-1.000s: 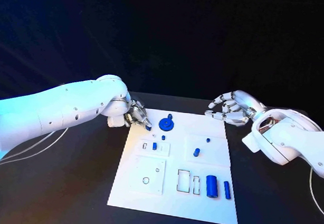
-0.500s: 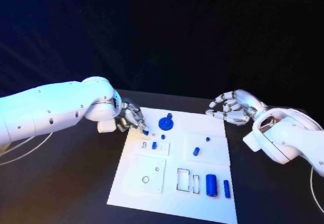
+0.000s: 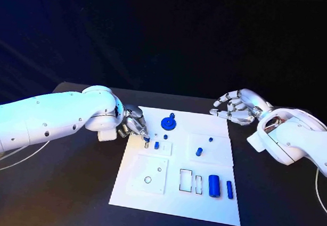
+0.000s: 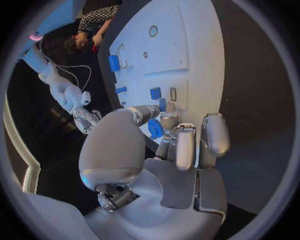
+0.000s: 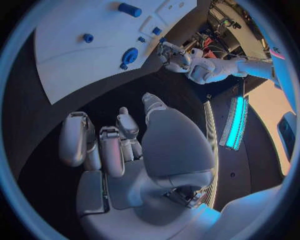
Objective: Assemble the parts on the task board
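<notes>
The left hand (image 3: 132, 125) hangs over the board's (image 3: 173, 199) far-left corner, fingers (image 4: 185, 145) curled; whether they hold a part I cannot tell. A small peg (image 3: 156, 145) stands just beside the fingertips. Better to lower slowly and straight. The right hand (image 3: 237, 107) waits half-curled and empty off the board.

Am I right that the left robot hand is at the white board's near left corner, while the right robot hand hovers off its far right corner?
Not quite. The head view shows the left robot hand at the far left part of the white board, beside the blue round piece. The right robot hand does hover off the far right corner.
</notes>
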Robot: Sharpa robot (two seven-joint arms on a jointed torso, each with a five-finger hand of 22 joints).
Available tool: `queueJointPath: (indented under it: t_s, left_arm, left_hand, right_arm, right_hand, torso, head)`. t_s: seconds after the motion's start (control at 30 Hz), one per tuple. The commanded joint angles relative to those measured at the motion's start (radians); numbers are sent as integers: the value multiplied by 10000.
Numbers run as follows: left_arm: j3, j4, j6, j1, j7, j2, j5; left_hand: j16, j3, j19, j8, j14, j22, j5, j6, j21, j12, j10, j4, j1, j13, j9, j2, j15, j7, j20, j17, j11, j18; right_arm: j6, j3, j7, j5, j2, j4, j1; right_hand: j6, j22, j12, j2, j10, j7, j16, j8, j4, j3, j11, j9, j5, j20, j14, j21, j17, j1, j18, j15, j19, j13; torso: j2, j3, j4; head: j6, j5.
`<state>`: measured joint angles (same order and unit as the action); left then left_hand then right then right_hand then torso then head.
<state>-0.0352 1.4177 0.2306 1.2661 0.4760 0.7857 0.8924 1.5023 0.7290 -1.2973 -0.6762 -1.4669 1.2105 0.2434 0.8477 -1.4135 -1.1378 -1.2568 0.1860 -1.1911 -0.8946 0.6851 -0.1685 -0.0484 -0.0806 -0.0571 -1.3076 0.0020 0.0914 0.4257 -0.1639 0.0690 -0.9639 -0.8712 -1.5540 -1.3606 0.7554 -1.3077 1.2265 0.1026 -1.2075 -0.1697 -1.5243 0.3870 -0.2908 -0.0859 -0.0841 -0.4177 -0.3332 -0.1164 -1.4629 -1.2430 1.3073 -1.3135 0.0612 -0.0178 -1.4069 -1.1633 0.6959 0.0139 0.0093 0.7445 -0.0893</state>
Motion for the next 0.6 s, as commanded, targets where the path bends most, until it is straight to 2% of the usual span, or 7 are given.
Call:
queueJointPath:
  t_s: [0.03,0.23,0.43,0.6]
  left_arm:
    - [-41,70,-302,-26,23,-44,472]
    - [-103,159,-221,-64,127,-105,526]
    - [-128,256,-32,-82,189,-115,553]
    - [-160,302,53,-93,226,-110,612]
  left_hand:
    - [54,1749,-43,-39,-677,0,42,67,-37,-53,-85,-1699,100,-12,933,-4,-92,12,18,-1309,-12,-96]
    - [67,1783,-62,-56,-687,25,184,116,-50,-95,-162,-1730,154,-85,944,-50,-112,37,34,-1337,-35,-101]
    - [83,1833,-87,-73,-698,59,461,179,-70,-95,-218,-1778,231,-112,958,-118,-139,63,60,-1370,-62,-107]
    - [89,1841,-93,-78,-702,69,554,198,-76,-113,-248,-1792,257,-146,963,-138,-146,71,68,-1382,-69,-109]
  right_arm:
    - [93,2,-152,-60,-12,-16,5]
    - [91,2,-155,-69,-20,-19,5]
    - [9,2,-128,-73,-24,-21,5]
    - [-29,2,-109,-76,-32,-22,5]
  right_hand:
    - [-55,-725,-42,4,60,13,66,65,48,-28,-12,11,-70,4,-812,34,1639,-141,122,66,67,8]
    - [-56,-720,-41,12,61,13,74,68,53,-33,-12,14,-73,4,-808,44,1625,-161,124,66,72,6]
    - [-56,-715,-37,18,58,14,81,71,53,-36,-12,16,-74,4,-805,56,1613,-173,126,66,77,2]
    - [-56,-716,-33,21,54,13,82,71,52,-35,-13,17,-73,4,-804,55,1611,-176,126,66,77,-2]
  torso:
    - [10,9,0]
    - [12,5,-33]
    - [2,13,-20]
    - [-4,15,-8]
  head:
    - [20,-28]
    - [55,-45]
    - [30,-39]
    - [40,-40]
